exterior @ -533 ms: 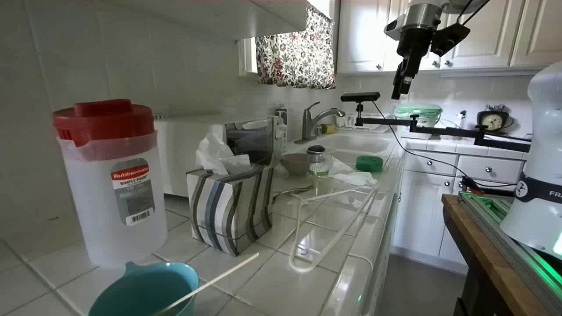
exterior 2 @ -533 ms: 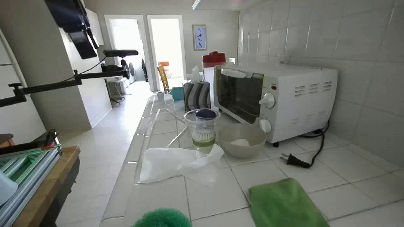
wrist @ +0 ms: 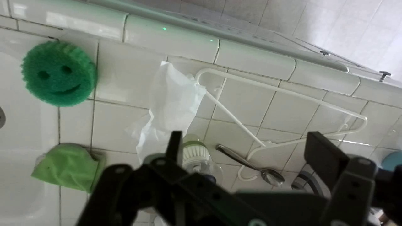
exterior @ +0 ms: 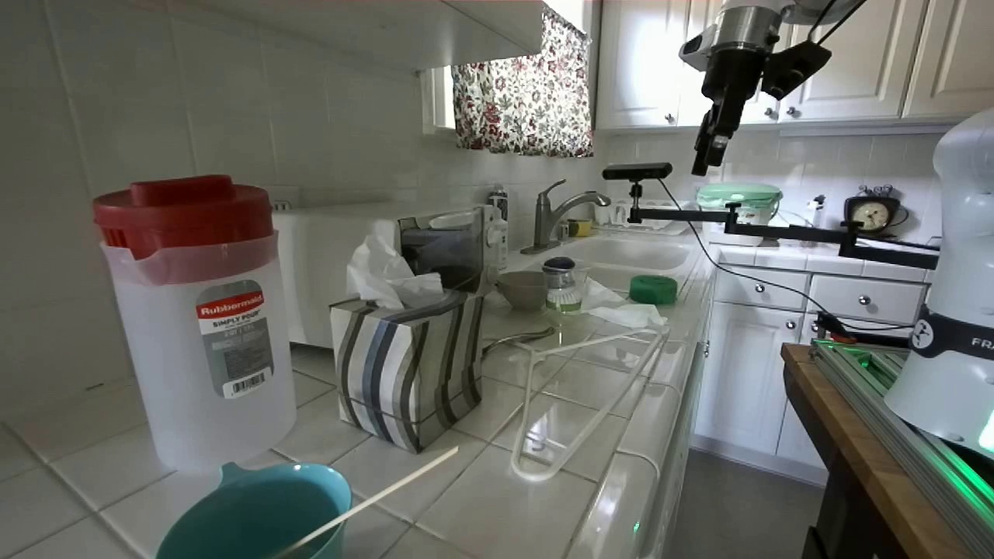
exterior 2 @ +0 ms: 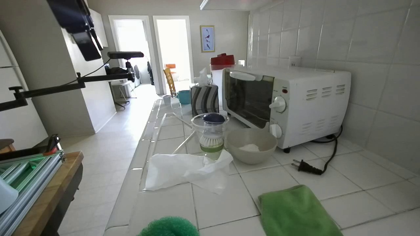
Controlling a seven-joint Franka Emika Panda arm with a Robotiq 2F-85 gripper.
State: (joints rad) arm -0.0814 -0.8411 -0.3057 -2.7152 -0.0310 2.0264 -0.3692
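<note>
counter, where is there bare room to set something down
Bare tiles lie between the sponge, white sheet and green cloth; more between that cloth, the plug and the wall. It is crowded around the bowl, brush and oven, and where hanger and spoon cross.

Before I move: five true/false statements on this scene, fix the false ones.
1. The gripper is open and holds nothing. True.
2. The spoon lies inside a bowl. False: the spoon lies on the tiled counter, overlapping the white hanger in the wrist view.
3. The green sponge shows a smiling face. True.
4. The black plug is in a wall outlet. False: the black plug lies on the counter.
5. The pitcher has a red lid. True.
</note>
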